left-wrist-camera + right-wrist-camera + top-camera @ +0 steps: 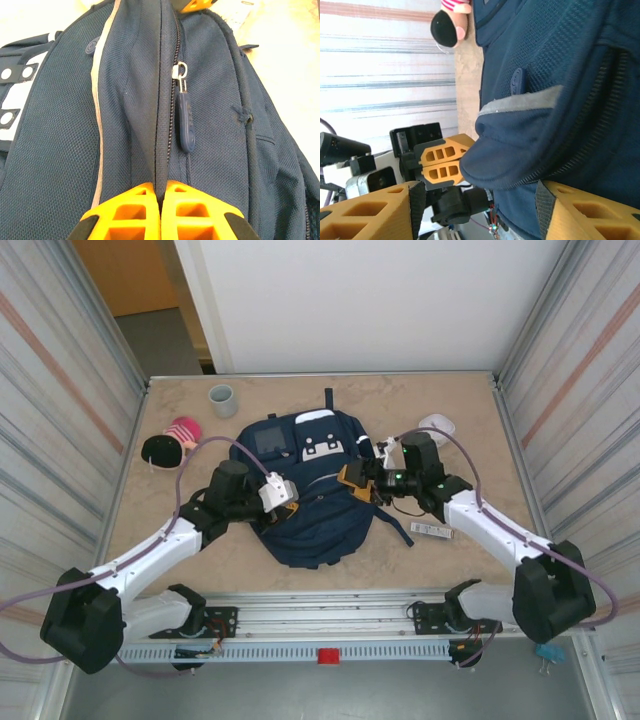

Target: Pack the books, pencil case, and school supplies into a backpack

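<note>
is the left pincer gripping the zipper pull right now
No, the left pincer is closed on a fabric fold of the backpack, while the zipper pull hangs free beyond its fingertips.

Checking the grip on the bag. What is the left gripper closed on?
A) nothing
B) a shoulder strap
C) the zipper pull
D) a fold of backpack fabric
D: the left gripper pinches a raised fold of the backpack, while the zipper pull hangs free just beyond its fingertips.
</note>
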You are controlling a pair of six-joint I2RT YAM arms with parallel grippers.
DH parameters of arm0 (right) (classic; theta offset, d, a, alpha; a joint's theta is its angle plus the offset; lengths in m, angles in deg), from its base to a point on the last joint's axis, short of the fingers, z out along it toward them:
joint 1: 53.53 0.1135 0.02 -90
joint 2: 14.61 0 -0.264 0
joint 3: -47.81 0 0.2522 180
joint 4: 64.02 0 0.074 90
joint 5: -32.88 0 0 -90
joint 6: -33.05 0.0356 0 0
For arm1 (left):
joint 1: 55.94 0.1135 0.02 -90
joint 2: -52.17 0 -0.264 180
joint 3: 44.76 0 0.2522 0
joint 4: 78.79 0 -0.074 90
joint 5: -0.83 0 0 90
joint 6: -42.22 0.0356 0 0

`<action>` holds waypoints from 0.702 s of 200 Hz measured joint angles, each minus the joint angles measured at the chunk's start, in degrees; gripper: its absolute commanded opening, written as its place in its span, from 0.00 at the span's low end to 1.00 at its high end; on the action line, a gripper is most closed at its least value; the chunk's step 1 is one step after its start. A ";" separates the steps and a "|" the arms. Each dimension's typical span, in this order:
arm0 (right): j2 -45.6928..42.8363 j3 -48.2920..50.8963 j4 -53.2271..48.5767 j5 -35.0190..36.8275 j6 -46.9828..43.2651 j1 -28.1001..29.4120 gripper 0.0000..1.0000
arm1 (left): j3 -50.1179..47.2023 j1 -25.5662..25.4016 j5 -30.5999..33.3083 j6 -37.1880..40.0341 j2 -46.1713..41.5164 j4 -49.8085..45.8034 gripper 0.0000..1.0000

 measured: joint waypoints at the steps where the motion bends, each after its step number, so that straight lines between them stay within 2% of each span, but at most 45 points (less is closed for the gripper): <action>1: 0.07 0.00 0.09 0.00 0.11 0.04 0.60 | -0.02 0.02 -0.02 0.07 -0.02 0.00 0.00; 54: 5.20 -0.26 6.95 0.04 7.48 0.76 0.59 | -0.48 0.31 -0.63 1.05 -0.26 0.02 0.00; 60: 5.90 -0.26 8.04 0.04 8.44 0.76 0.54 | -0.50 0.31 -0.61 1.25 -0.37 -0.02 0.00; 76: 7.54 -0.26 10.67 0.33 11.17 0.76 0.24 | -0.55 0.35 -0.50 1.75 -0.72 -0.22 0.00; 89: 8.52 -0.26 12.13 0.79 12.76 0.76 0.12 | -0.55 0.35 0.09 1.92 -1.07 -0.52 0.00; 102: 8.92 -0.20 12.90 1.11 14.40 0.87 0.07 | -0.55 0.35 1.18 1.79 -1.33 -1.03 0.04; 118: 8.92 -0.04 13.94 1.81 15.23 1.18 0.00 | -0.35 0.33 2.93 0.92 -1.64 -1.55 0.04; 140: 8.37 1.31 15.47 3.80 16.02 2.14 0.00 | 0.94 0.76 5.70 -0.90 -1.77 -3.61 0.03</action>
